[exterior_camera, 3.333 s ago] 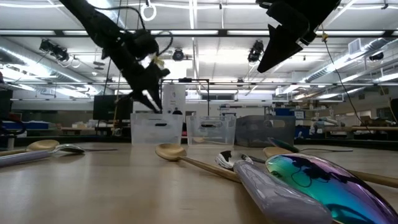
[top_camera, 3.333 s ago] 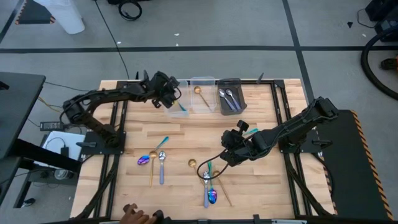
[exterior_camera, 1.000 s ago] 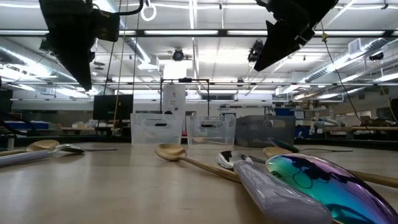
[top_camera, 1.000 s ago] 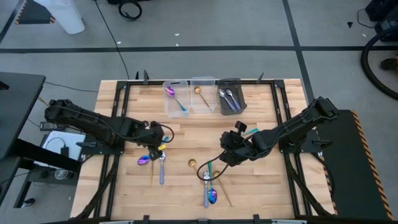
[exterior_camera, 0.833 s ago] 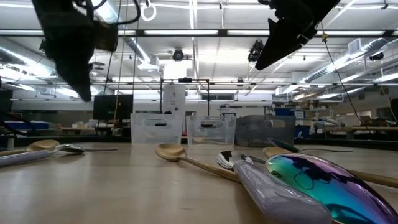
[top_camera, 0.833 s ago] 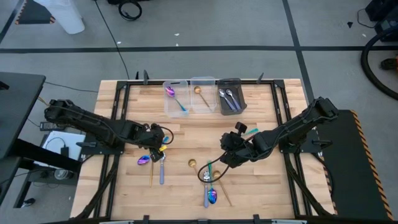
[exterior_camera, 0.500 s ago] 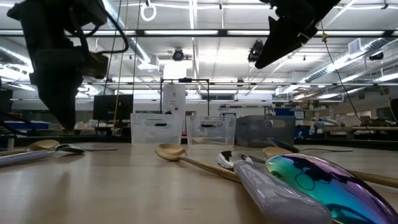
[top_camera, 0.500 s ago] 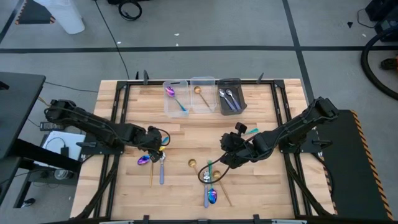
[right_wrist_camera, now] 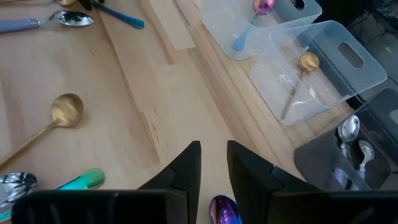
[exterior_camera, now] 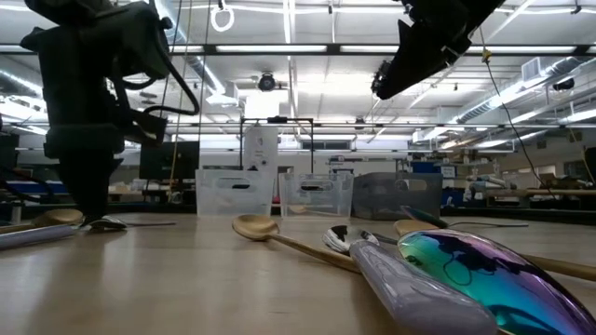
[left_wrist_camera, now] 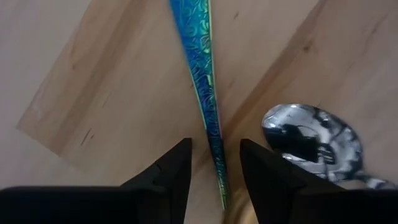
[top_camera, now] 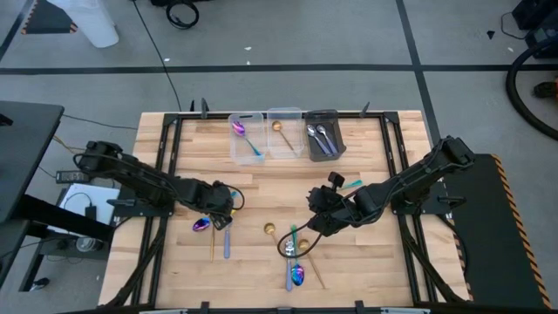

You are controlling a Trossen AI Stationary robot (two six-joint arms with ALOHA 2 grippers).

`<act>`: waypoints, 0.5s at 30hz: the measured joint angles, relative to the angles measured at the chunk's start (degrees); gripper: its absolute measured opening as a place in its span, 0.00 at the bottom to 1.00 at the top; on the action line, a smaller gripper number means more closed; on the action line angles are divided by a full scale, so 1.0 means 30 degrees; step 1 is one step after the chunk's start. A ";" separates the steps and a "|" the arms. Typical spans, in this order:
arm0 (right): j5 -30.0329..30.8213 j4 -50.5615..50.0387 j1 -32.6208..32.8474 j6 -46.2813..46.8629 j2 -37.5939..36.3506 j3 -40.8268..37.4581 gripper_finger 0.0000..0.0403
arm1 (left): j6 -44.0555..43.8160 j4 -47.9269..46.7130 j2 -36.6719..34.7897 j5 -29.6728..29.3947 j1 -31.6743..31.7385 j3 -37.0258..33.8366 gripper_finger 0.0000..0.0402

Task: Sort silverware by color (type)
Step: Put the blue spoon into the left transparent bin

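Note:
My left gripper (top_camera: pixel 223 208) is down at the table, left of centre. It is open, with one finger on each side of the teal handle (left_wrist_camera: pixel 200 74) of an iridescent spoon whose bowl (top_camera: pixel 202 225) lies on the wood. A gap shows on both sides of the handle. A silver spoon bowl (left_wrist_camera: pixel 311 140) lies close beside it. My right gripper (top_camera: pixel 316 207) hangs above the table's middle, open by a narrow gap (right_wrist_camera: pixel 212 163), holding nothing. An iridescent spoon bowl (right_wrist_camera: pixel 225 213) lies below it. More silverware (top_camera: pixel 292 251) lies crossed near the table's near edge.
At the far edge stand a clear bin (top_camera: pixel 246 137) with an iridescent spoon, a clear bin (top_camera: pixel 285 133) with a gold spoon, and a dark grey bin (top_camera: pixel 323 136) with silver spoons. A gold spoon (top_camera: pixel 269 229) lies alone. A gold utensil (top_camera: pixel 213 246) lies by the left cluster.
My left gripper has come down from well above the table to the tabletop, moving far toward the near edge, and now stands astride the teal handle. My right arm has kept still. No silverware has moved.

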 joint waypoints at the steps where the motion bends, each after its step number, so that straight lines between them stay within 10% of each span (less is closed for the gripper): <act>1: 0.0002 0.0004 0.0000 -0.0046 0.0000 0.0000 0.22 | 0.0067 0.0001 0.0128 0.0036 0.0001 0.0043 0.36; 15: -0.0003 0.0268 0.0000 -0.0243 0.0000 0.0000 0.22 | 0.2099 -0.0017 0.0211 -0.0177 0.0125 0.0029 0.21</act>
